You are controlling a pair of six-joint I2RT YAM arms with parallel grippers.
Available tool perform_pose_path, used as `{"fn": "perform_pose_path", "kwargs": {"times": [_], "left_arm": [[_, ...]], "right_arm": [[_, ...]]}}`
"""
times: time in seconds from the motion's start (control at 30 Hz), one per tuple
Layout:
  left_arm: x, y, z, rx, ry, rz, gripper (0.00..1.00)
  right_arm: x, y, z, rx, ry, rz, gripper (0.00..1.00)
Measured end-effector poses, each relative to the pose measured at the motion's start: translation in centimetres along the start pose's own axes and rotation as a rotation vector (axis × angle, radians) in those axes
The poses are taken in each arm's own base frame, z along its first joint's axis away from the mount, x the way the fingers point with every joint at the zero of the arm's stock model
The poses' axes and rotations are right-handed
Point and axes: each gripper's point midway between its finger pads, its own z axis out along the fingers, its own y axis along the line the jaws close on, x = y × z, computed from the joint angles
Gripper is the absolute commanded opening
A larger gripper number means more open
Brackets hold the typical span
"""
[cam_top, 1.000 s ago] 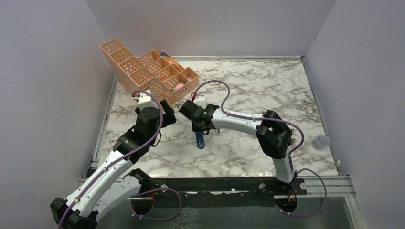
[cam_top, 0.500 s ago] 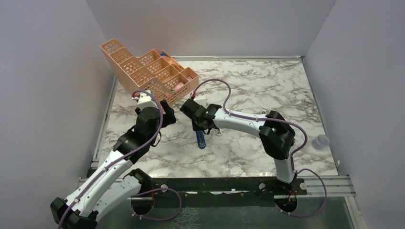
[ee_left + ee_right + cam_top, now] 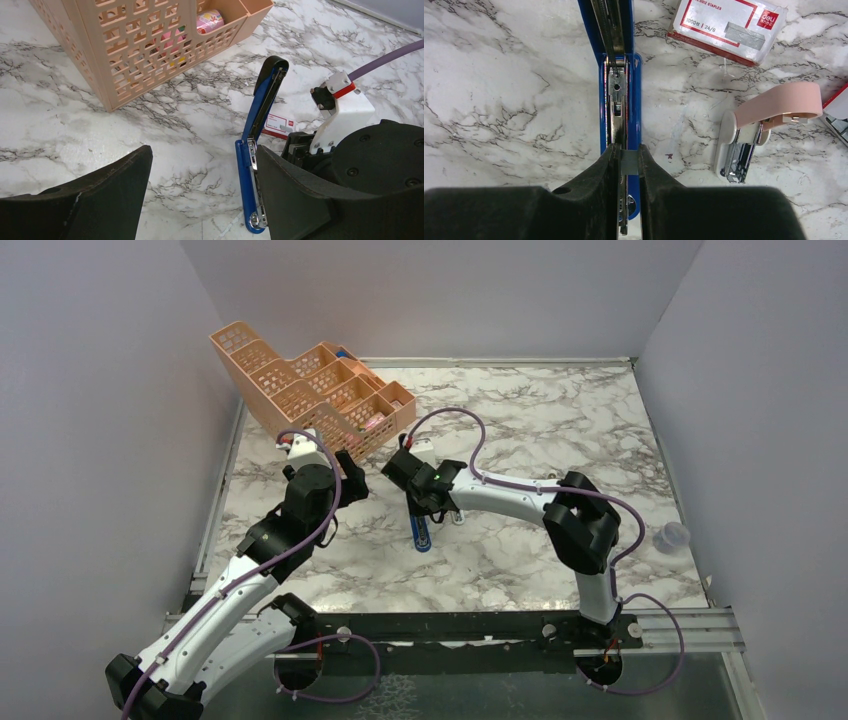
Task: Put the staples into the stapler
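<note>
The blue stapler (image 3: pixel 635 95) lies on the marble with its lid swung up (image 3: pixel 265 95), so its silver channel (image 3: pixel 615 107) is bare. My right gripper (image 3: pixel 628 161) is shut on the staples (image 3: pixel 629 163), a small grey strip pinched between the fingertips. The strip sits right above the near end of the channel; whether it touches I cannot tell. My left gripper (image 3: pixel 202 155) is open, well above the table. Its right finger (image 3: pixel 290 195) is well above and apart from the stapler base (image 3: pixel 245 185). From above, the stapler (image 3: pixel 421 536) pokes out under the right wrist.
A red-and-white staples box (image 3: pixel 729 24) lies just beyond the stapler. A small pink-and-white stapler (image 3: pixel 764 117) lies to its right. The peach mesh organiser (image 3: pixel 300 390) stands at the back left, close to my left arm. A clear cup (image 3: pixel 672 536) sits at the right edge.
The right wrist has shifted slightly to the right over the stapler, still gripping the staples. The left arm has not moved.
</note>
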Motion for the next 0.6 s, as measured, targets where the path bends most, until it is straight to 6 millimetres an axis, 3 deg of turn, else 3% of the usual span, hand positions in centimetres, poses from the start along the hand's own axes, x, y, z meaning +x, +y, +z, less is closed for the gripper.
{"fn": "perform_pose_path", "kwargs": {"times": [0.6], "left_arm": [[0.1, 0.0, 0.0, -0.001, 0.002, 0.001, 0.77]], "right_arm": [[-1.0, 0.8, -0.6, -0.048, -0.034, -0.02, 0.19]]}}
